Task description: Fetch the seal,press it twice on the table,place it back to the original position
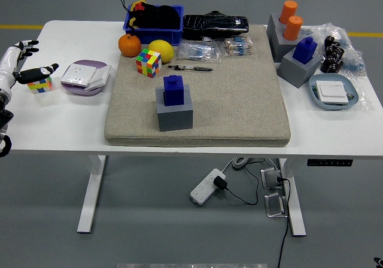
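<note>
A blue seal [174, 90] stands upright in a grey block [175, 115] on the beige mat [239, 100], near the mat's front left. A second blue seal [305, 48] sits in another grey block [296, 69] at the mat's right edge. My left hand [36, 61] hovers at the table's far left edge, far from both seals. Its white fingers are spread and its black thumb reaches over a small colour cube [39, 86]; it holds nothing. The right arm is out of view.
Beside the left hand lies a purple-white socket box [85, 76]. Along the back of the mat are an orange [129, 45], a lemon [161, 50], a larger colour cube [148, 62], a blue bin [153, 20] and bagged parts. Two orange cylinders [291, 18] and a blue dish [333, 92] stand at the right.
</note>
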Tool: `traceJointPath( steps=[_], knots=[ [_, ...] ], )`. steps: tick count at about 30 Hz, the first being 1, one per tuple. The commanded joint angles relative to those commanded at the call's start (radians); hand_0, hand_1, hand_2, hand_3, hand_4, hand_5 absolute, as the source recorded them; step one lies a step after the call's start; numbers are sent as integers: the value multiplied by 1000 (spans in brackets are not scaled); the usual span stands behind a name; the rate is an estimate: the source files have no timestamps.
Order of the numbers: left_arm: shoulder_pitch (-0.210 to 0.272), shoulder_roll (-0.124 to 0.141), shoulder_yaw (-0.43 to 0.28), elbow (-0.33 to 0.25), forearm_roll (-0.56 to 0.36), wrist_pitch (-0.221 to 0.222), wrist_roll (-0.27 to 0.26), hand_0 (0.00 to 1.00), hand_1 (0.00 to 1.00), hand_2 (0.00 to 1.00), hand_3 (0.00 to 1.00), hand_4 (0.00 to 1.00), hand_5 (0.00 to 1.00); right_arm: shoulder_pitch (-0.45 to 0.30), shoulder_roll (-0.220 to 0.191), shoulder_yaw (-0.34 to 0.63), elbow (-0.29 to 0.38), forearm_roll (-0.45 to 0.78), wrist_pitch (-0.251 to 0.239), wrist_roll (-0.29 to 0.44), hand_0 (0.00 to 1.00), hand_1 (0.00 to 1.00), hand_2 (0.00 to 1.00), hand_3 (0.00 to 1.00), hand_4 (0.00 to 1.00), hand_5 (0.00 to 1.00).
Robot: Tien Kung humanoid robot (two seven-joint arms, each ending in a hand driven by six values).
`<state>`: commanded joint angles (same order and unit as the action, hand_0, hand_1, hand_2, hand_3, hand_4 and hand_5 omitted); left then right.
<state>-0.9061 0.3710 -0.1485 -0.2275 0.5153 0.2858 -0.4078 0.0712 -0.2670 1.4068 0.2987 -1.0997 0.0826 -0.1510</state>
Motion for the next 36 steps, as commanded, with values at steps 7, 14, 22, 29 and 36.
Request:
traceJointPath(
  steps=[7,14,22,29,36],
  knots=[
    [-6,1,-6,-3,7,1,-1,858,832,818,864,839,286,0,-2,1,-1,3,0,-2,812,712,679,684,723,504],
    [-7,-1,-3,-3,6,0,1,857,831,819,863,831,286,0,-2,0,-1,4,0,-2,813,713,681,684,724,506],
    [-4,1,2,-2,4,0,0,857,831,820,861,825,287,0,-3,-7,-1,6,-1,-2,813,713,682,685,725,508],
    [-5,1,6,-2,5,0,0,857,831,820,861,822,287,1,-6,-11,-2,7,-1,-4,813,713,682,685,725,508],
    [-4,-1,15,0,1,-1,2,857,831,821,861,817,289,0,-7,-14,-1,8,0,-5,813,714,683,686,726,509]
  ],
)
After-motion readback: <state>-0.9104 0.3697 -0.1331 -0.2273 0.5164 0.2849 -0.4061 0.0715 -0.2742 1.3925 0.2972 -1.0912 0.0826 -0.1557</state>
